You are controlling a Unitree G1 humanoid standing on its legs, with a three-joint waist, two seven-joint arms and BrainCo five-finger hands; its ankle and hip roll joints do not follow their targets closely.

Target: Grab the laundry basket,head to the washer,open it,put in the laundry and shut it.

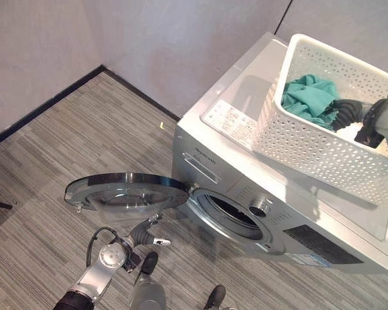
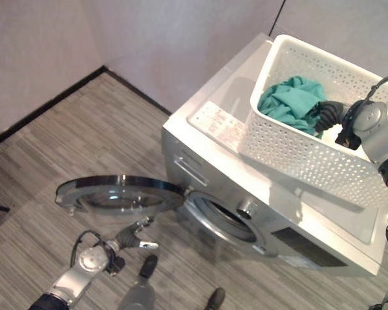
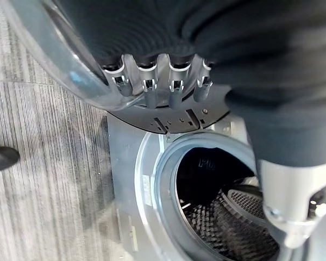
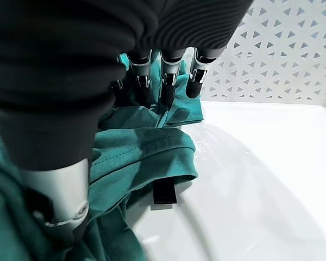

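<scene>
A silver washer (image 1: 204, 139) stands by the wall with its round glass door (image 1: 126, 192) swung wide open to the left. Its dark drum (image 3: 228, 212) holds no laundry that I can see. My left hand (image 1: 145, 234) is just below the door's edge, its straight fingers (image 3: 152, 87) open against the rim. A white perforated laundry basket (image 1: 310, 148) sits on top of the washer with a teal cloth (image 1: 308, 97) inside. My right hand (image 2: 330, 113) reaches into the basket. It is open, with fingertips (image 4: 168, 81) touching the teal cloth (image 4: 136, 152) and the thumb apart.
Grey walls with a black skirting (image 1: 45, 106) run behind and to the left of the washer. Striped wood-look floor (image 1: 84, 142) spreads to the left. The washer front carries a dial (image 1: 258, 208) and a detergent drawer (image 1: 200, 166). The open door juts over the floor.
</scene>
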